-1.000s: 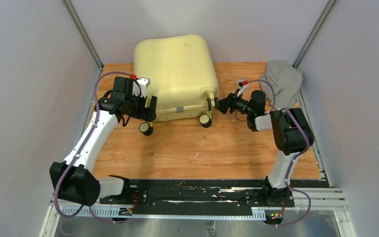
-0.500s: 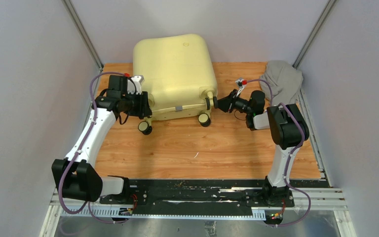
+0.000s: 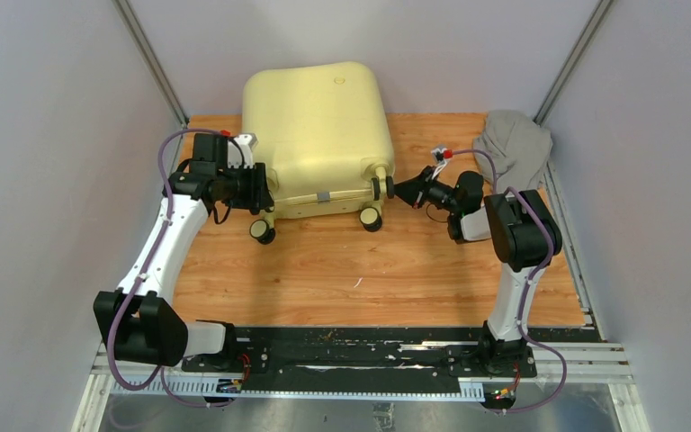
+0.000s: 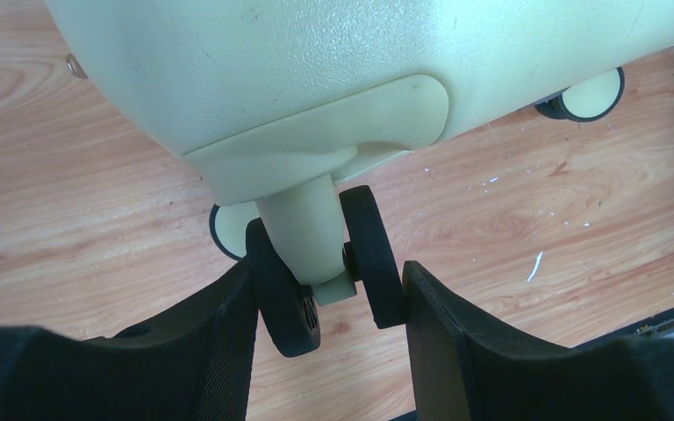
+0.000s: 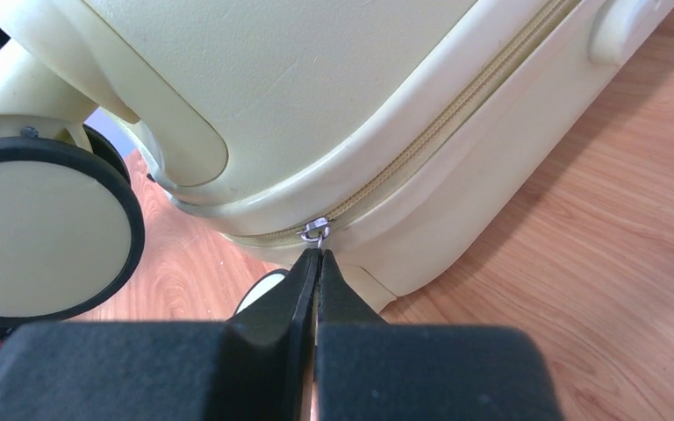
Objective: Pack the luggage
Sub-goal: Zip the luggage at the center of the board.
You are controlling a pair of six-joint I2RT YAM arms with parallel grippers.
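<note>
the yellow suitcase [image 3: 315, 126] lies flat with its lid down, and the wooden table [image 3: 342, 270] is under it. its wheels are on the side nearest the arms. the left gripper [image 4: 327, 272] is at the suitcase's near left corner. its 2 fingers are wide apart, 1 pressed on each side of a black wheel [image 4: 373, 263] there, so it holds the wheel. the right gripper [image 5: 317, 263] is at the suitcase's near right corner. its fingers are squeezed tight together on the little silver zip pull [image 5: 315, 231] of the suitcase. a grey cloth [image 3: 515, 144] lies to the right of the suitcase, not touching it.
</note>
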